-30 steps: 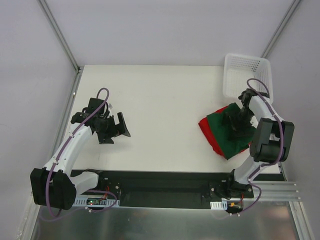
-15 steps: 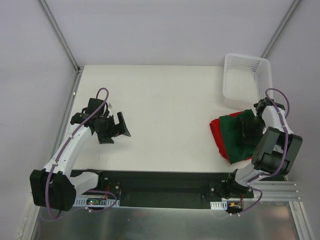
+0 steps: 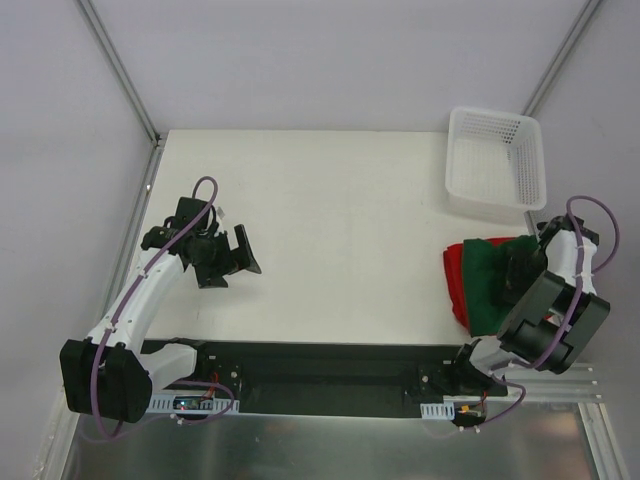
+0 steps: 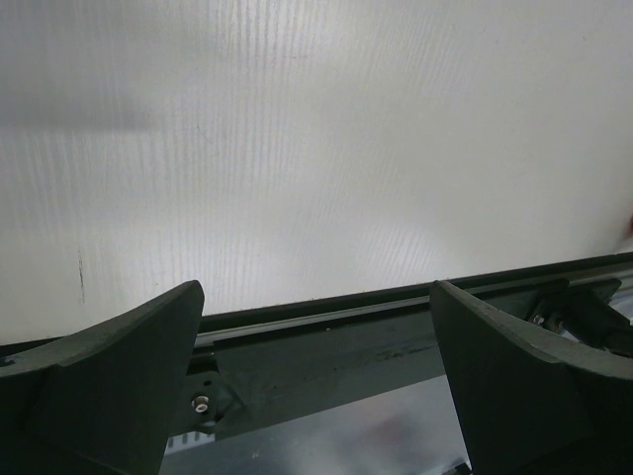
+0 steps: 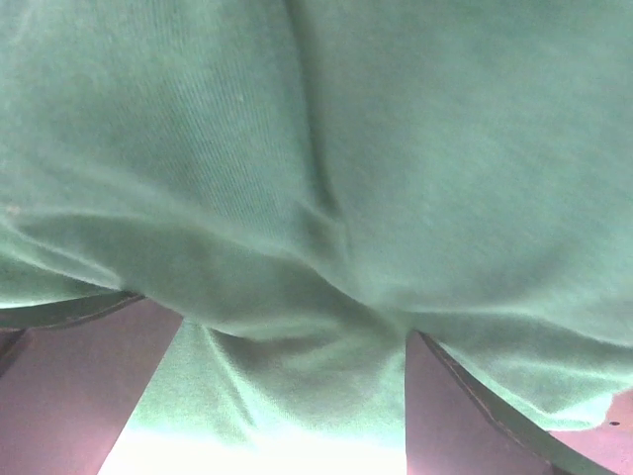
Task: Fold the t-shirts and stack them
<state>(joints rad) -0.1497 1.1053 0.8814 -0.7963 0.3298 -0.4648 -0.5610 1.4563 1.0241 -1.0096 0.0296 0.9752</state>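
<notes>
A green t-shirt (image 3: pixel 488 278) lies folded on a red t-shirt (image 3: pixel 455 282) at the table's right edge, below the basket. My right gripper (image 3: pixel 521 270) is down on the green shirt. In the right wrist view green cloth (image 5: pixel 316 148) fills the frame and bunches between the fingers (image 5: pixel 69 386), which stand wide apart; the right gripper (image 5: pixel 295 416) is open and pressed into the fabric. My left gripper (image 3: pixel 240 255) hangs open over the left side of the table, far from the shirts, and in its wrist view the left gripper (image 4: pixel 316 396) has nothing between its fingers.
A white mesh basket (image 3: pixel 497 116) stands at the back right corner. The white table (image 3: pixel 330 200) ends at a black rail (image 4: pixel 326 317) along its near edge. Grey walls stand close on both sides.
My right gripper has slid to the right, and the green and red shirts have moved with it to the table's right edge. The left arm has not moved.
</notes>
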